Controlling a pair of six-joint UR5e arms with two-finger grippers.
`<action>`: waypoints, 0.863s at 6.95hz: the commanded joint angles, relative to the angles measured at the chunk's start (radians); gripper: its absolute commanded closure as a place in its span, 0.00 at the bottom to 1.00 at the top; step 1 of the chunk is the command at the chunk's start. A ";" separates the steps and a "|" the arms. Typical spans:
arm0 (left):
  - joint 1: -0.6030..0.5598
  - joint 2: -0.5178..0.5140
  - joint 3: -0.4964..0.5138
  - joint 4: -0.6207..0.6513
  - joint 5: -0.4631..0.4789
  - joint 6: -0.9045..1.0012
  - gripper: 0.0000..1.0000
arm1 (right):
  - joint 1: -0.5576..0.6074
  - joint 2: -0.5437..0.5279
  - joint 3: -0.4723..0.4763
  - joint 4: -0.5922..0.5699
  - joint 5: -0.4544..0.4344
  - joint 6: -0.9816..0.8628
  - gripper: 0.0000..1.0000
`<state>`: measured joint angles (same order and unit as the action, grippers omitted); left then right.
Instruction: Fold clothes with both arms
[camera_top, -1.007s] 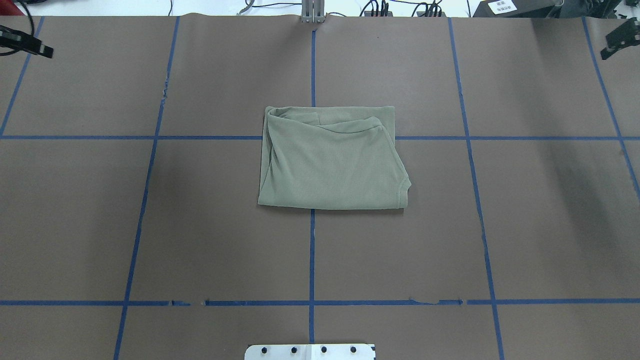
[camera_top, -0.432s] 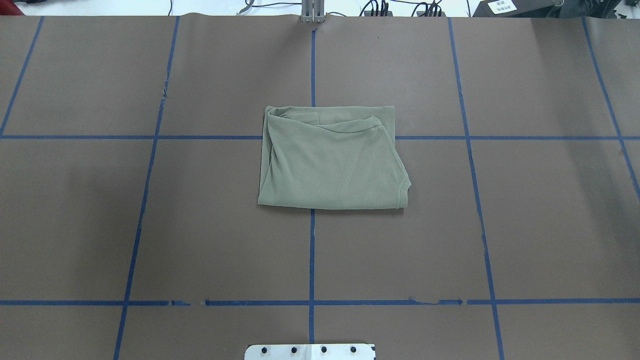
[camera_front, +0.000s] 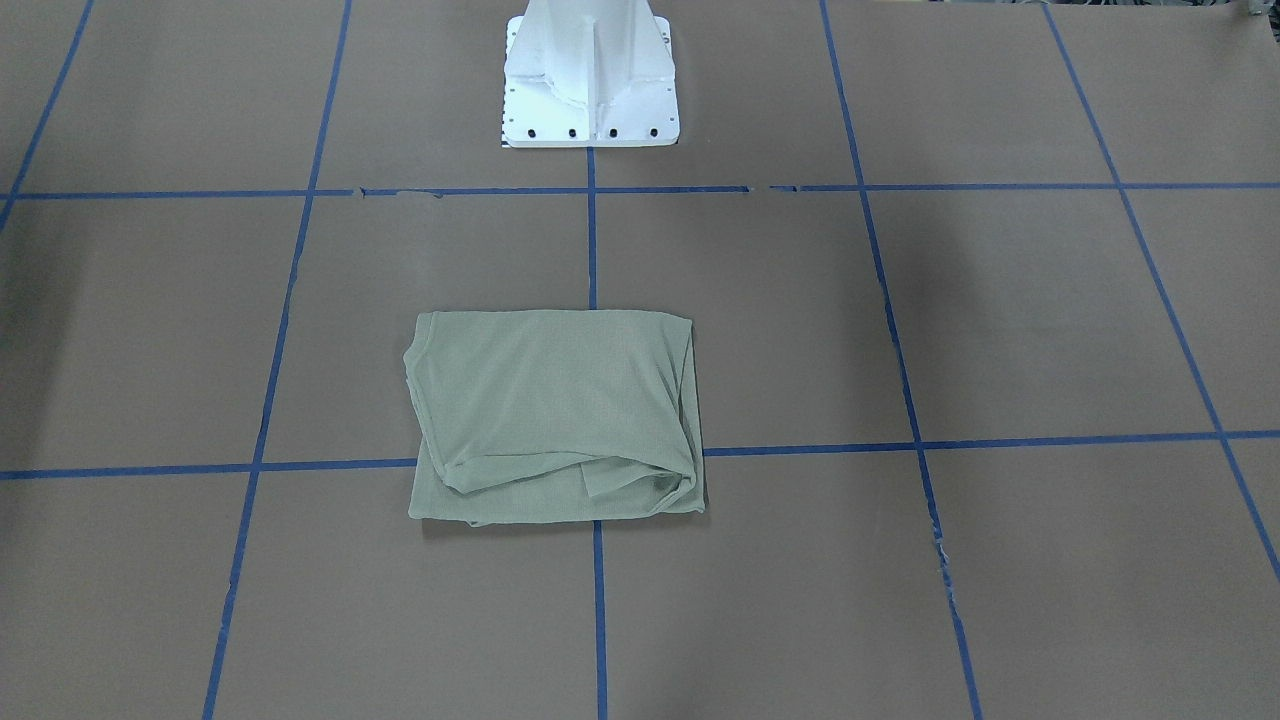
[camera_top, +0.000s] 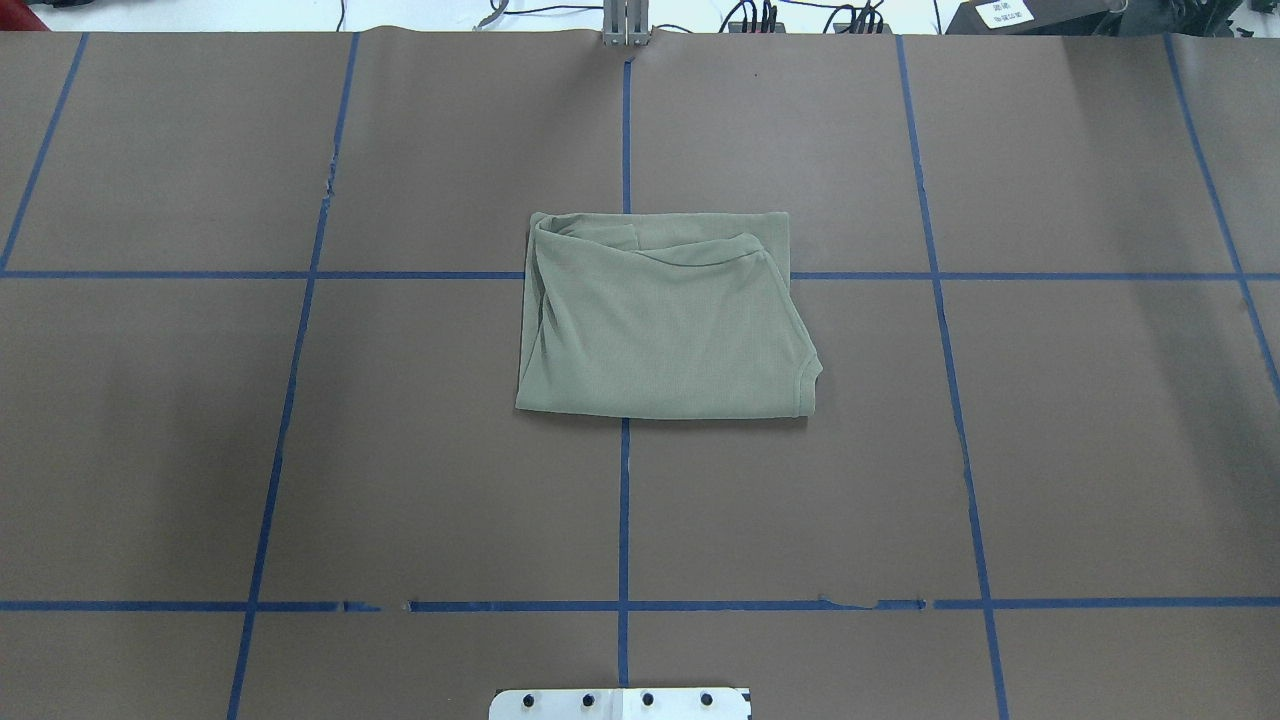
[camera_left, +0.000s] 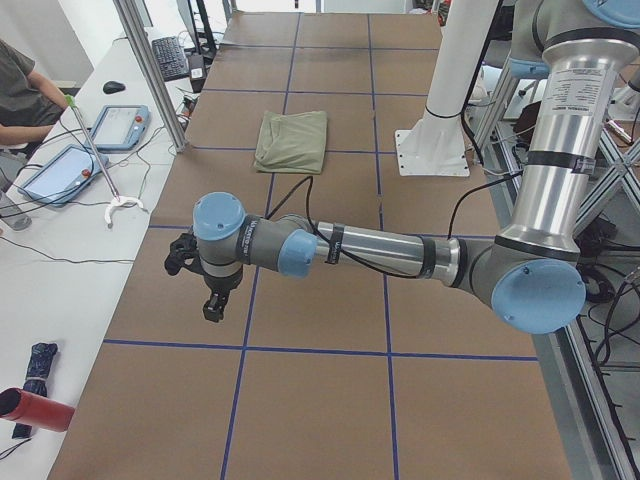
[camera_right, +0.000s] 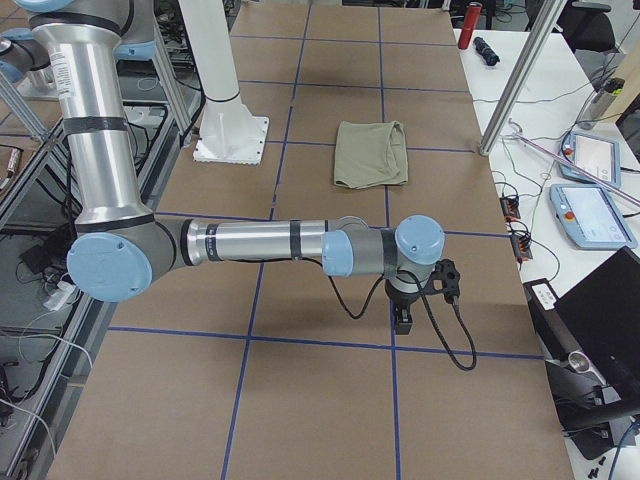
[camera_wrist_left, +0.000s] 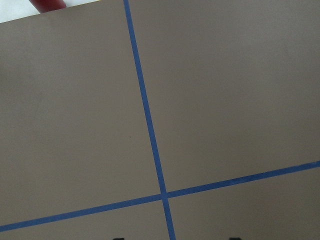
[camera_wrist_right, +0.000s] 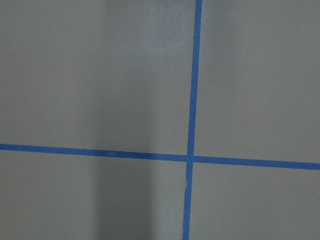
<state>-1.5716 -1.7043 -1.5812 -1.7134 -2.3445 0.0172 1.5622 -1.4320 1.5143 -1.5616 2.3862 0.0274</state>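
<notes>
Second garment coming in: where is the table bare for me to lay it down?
Bare brown paper lies all round the folded shirt: both sides and between it and the white base. Crowded only toward the table ends, where the left tool and right tool hang.

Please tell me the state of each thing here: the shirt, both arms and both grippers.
green shirt: folded into a rectangle, flat on the table, touched by no gripper.
left arm: stretched out low over bare table, apart from the shirt.
left gripper: points down; open or shut cannot be told.
right arm: stretched out low, apart from the shirt.
right gripper: points down; open or shut cannot be told.
</notes>
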 joint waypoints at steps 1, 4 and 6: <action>0.004 -0.011 -0.043 -0.002 0.004 0.000 0.00 | 0.001 -0.021 0.039 -0.002 -0.010 0.002 0.00; 0.007 -0.009 -0.022 -0.026 0.002 -0.002 0.00 | -0.013 -0.031 0.040 -0.003 -0.010 0.003 0.00; 0.007 -0.006 -0.019 -0.026 -0.001 0.000 0.00 | -0.051 -0.025 0.035 -0.020 -0.012 0.005 0.00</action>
<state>-1.5650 -1.7125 -1.6009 -1.7394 -2.3431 0.0166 1.5425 -1.4620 1.5532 -1.5691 2.3774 0.0310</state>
